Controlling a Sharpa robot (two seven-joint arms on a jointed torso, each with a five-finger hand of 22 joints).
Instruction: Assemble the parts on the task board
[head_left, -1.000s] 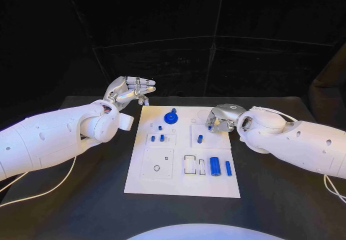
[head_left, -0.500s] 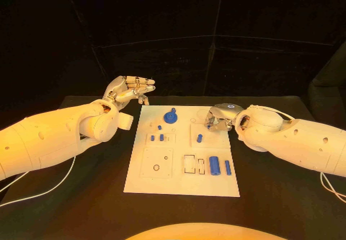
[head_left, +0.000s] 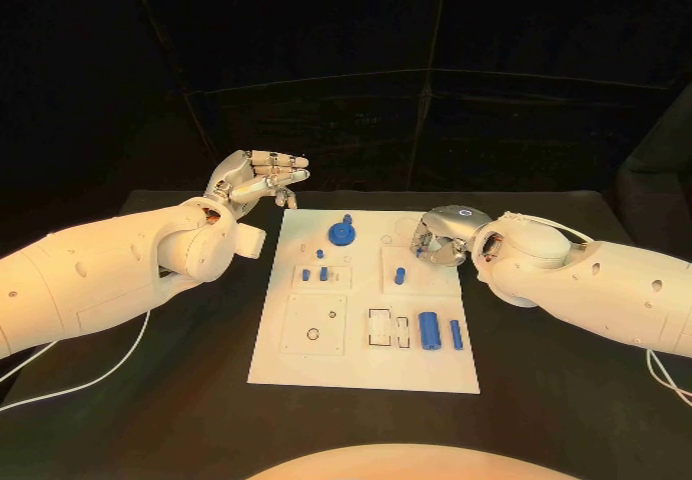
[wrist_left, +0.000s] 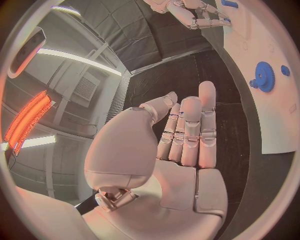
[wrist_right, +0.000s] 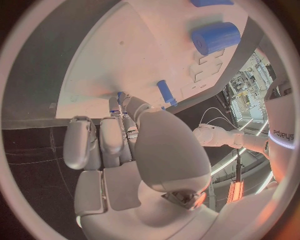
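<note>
The white task board lies mid-table. On it are a blue gear, several small blue pegs, a thick blue cylinder and a slim blue rod. My right hand hovers low over the board's far right corner and pinches a small blue peg between thumb and fingertips, close to the board surface. Another peg and the cylinder lie nearer to me. My left hand is raised off the board's far left corner, palm sideways, holding nothing; the gear lies beside it.
The black table surrounds the board, with bare room on both sides and in front. A square inset with a round hole and rectangular slots sit in the board's near half. A white cable trails under my left arm.
</note>
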